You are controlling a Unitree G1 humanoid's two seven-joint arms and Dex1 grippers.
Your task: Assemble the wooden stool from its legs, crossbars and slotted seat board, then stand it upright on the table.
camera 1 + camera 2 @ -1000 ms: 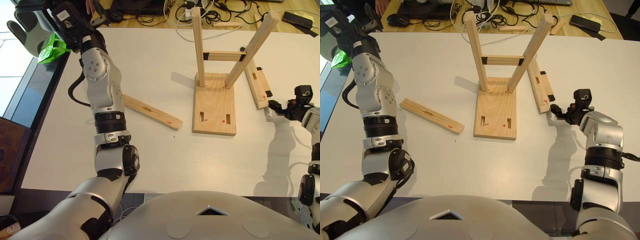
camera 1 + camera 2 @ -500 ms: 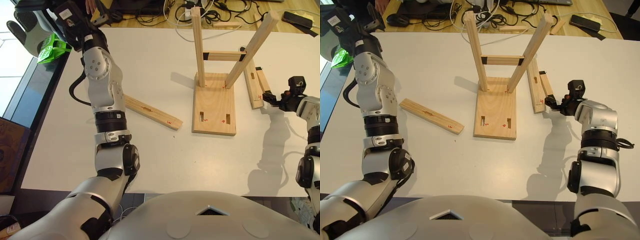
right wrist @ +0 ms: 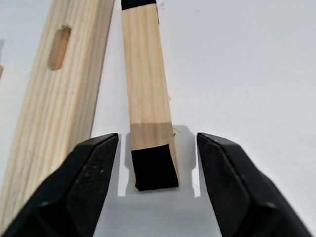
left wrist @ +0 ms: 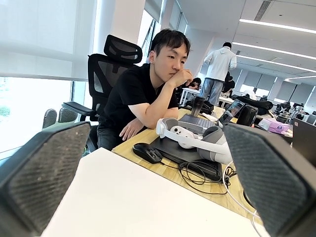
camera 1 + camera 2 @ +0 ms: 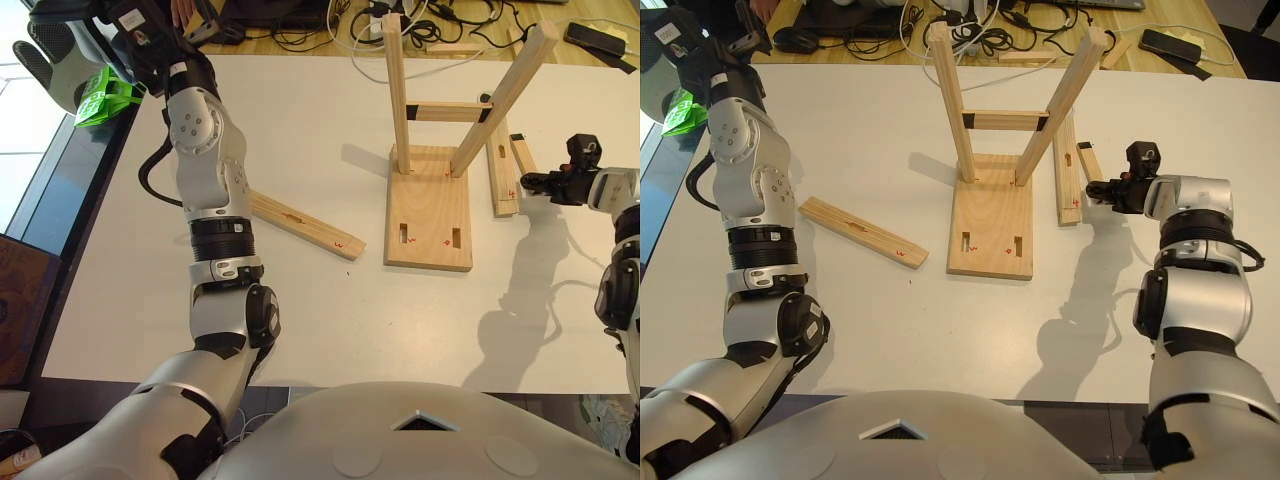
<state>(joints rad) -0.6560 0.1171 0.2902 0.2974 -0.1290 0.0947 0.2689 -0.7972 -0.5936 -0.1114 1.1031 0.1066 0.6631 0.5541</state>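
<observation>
Right wrist view: your right gripper is spread open, fingers on either side of the loose crossbar at its black-taped end, apparently not touching it. That bar lies flat on the table, just beside a slotted leg, at 3 o'clock from the seat board. Two upright legs stand in the board, joined by a fitted crossbar. Another loose leg lies at 9 o'clock. Your left gripper is open, raised at 10 o'clock.

Open-plan office: swivel chair, ceiling strip lights (headphones, mouse on desk).
</observation>
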